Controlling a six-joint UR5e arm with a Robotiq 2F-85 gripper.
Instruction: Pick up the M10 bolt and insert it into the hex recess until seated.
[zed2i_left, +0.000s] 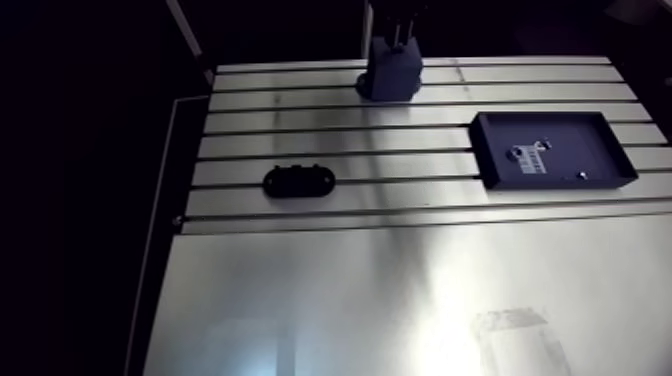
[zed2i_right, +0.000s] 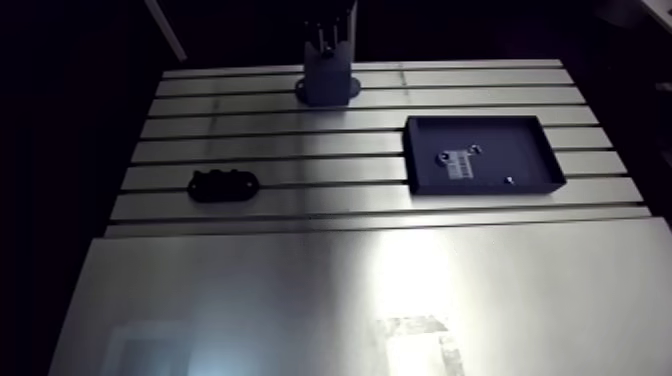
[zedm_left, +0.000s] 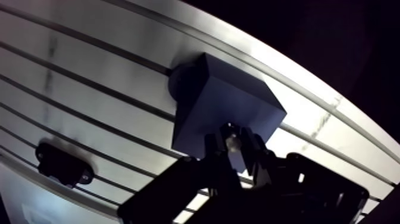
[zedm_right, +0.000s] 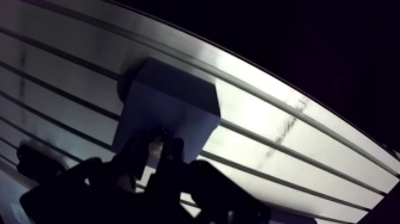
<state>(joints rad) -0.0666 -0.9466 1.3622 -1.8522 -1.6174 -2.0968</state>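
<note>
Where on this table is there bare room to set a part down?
The smooth sheet nearest the camera looks bare. The slotted strip between the oval black part and the tray is also free. Crowding is around the dark block at the far edge.

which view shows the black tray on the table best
The arm view. It shows the whole black tray, all four walls and the small parts lying inside it. The wrist view shows only a sliver of the tray; it looks at the dark block instead.
</note>
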